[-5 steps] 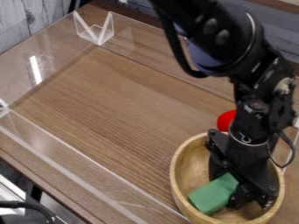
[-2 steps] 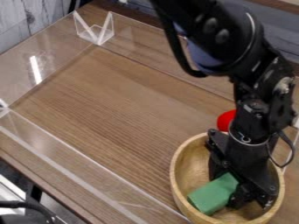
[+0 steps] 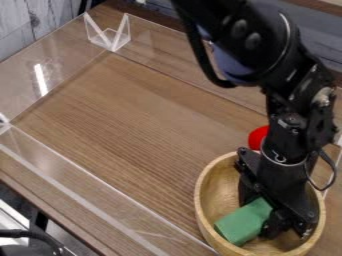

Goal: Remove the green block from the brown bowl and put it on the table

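The brown bowl (image 3: 211,190) sits at the lower right of the table (image 3: 134,120). Inside it lies the mint-green block (image 3: 243,220), tilted against the bowl's floor. My black gripper (image 3: 274,212) reaches down into the bowl from above, and its fingers are shut on the block's right end. The arm covers the back of the bowl and part of the block.
A red strawberry-like toy (image 3: 262,135) shows just behind the arm, beyond the bowl's far rim. Low clear acrylic walls (image 3: 40,75) run along the table's left and back edges, with a clear bracket (image 3: 107,32) at the far corner.
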Action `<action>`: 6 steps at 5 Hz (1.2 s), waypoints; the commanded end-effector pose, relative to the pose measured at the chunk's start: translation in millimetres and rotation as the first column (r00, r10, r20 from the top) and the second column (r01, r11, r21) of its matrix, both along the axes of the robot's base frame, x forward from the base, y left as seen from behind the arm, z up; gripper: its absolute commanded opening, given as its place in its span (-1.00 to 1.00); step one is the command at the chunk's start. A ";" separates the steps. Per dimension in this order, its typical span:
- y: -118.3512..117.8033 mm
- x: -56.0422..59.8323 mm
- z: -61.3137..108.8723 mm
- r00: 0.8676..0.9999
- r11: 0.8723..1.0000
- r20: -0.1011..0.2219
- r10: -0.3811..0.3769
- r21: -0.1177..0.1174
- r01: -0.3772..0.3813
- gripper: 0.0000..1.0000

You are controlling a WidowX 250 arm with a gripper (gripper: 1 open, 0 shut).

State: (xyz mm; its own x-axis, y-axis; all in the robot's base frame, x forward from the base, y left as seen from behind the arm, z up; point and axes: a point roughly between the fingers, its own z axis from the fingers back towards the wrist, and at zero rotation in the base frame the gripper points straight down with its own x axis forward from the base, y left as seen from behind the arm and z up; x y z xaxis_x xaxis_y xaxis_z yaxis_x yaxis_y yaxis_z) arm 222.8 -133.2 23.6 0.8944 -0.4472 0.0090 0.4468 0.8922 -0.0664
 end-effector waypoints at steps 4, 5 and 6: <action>1.3 9.2 29.2 0.998 0.999 0.067 0.008 -0.036 -0.006 -1.00; 1.7 9.4 30.9 0.998 0.999 0.069 0.009 -0.037 -0.007 -1.00; 2.1 9.7 31.9 0.998 0.999 0.069 0.010 -0.039 -0.007 -1.00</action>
State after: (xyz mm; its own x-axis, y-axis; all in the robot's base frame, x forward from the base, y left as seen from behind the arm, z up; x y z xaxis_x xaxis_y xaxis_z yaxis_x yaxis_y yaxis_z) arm 220.6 -127.7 33.8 0.8977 -0.4407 -0.0012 0.4396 0.8955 -0.0692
